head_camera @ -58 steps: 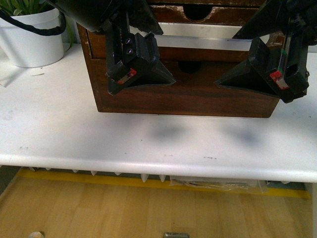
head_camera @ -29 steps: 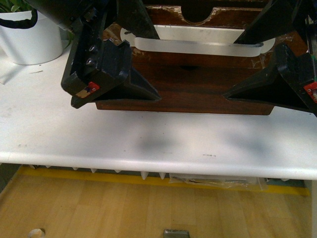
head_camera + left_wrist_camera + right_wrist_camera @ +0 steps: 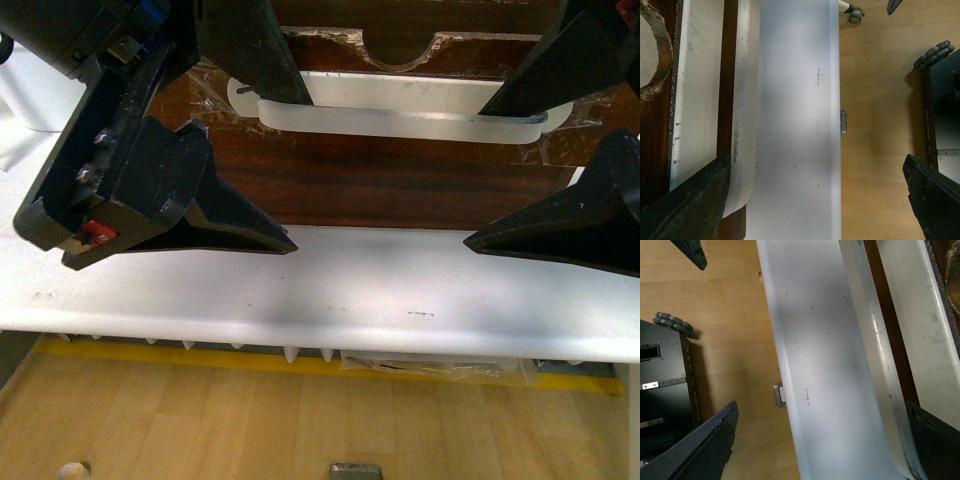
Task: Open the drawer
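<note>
Front view: the drawer [image 3: 400, 185] fills the upper middle of the frame. Its white bar handle [image 3: 390, 122] runs across just under the half-round notch [image 3: 400, 55], with clear tape [image 3: 215, 85] wrinkled at both ends. The left gripper [image 3: 297, 172] and right gripper [image 3: 475, 176] are both spread wide and hold nothing. Each has one finger reaching up to an end of the bar and the other hanging low over the white table [image 3: 330, 290]. The likeliest failure, I judge, is the tape giving way under a pull, so the handle comes off without the drawer moving; an uneven pull from the two arms could also skew the drawer and jam it. Left wrist view: the released left gripper [image 3: 816, 157] shows a finger [image 3: 690, 205] at the lower left overlapping the handle [image 3: 744, 100]. Whether it sits behind the bar or merely against it I cannot tell, and a shallow hook would slip off. Right wrist view: the right gripper [image 3: 821, 405], likewise unclenched, has a finger [image 3: 937, 440] at the lower right beside the handle [image 3: 872, 340]; contact is unclear, and the slipping risk is the same.
</note>
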Action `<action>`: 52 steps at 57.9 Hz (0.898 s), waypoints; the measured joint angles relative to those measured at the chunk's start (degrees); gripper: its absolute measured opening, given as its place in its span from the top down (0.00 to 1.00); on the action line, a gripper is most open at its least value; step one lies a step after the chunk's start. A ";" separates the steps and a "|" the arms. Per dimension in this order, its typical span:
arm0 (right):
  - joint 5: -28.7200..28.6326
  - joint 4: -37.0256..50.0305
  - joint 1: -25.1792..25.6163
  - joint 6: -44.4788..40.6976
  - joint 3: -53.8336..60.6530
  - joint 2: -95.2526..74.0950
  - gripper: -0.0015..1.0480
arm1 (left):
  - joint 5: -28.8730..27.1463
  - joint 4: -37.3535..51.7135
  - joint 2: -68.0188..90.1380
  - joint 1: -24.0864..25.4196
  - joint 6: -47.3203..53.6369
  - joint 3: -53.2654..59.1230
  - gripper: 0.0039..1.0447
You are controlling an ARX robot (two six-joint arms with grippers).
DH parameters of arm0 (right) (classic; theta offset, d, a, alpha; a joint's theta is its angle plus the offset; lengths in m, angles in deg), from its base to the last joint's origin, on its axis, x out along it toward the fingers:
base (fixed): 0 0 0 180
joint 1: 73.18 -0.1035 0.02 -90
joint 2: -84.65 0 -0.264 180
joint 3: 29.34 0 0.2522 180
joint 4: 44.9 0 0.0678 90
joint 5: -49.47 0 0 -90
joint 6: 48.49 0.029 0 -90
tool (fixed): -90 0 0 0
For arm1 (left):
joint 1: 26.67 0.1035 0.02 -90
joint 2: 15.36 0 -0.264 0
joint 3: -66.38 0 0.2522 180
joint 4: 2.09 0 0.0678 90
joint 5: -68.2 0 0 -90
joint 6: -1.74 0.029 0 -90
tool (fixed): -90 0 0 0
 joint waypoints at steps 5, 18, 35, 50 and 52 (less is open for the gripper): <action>-0.07 -0.59 -0.55 -0.02 0.61 0.74 0.09 | 0.09 -0.74 -0.83 -0.20 0.37 0.72 0.05; -0.17 -0.55 -1.92 -0.11 2.58 2.10 0.09 | 0.02 0.00 -3.78 -0.96 1.11 3.17 0.05; -0.09 10.69 0.20 5.75 7.34 7.82 0.09 | 1.84 14.03 -8.79 -1.27 -7.82 10.38 0.06; 1.38 21.40 4.55 12.04 16.98 19.17 0.09 | -0.90 30.27 -18.01 -0.68 -19.43 19.65 0.06; 2.01 22.75 5.14 13.09 18.49 20.52 0.09 | -1.79 32.72 -18.93 -0.28 -20.79 20.98 0.06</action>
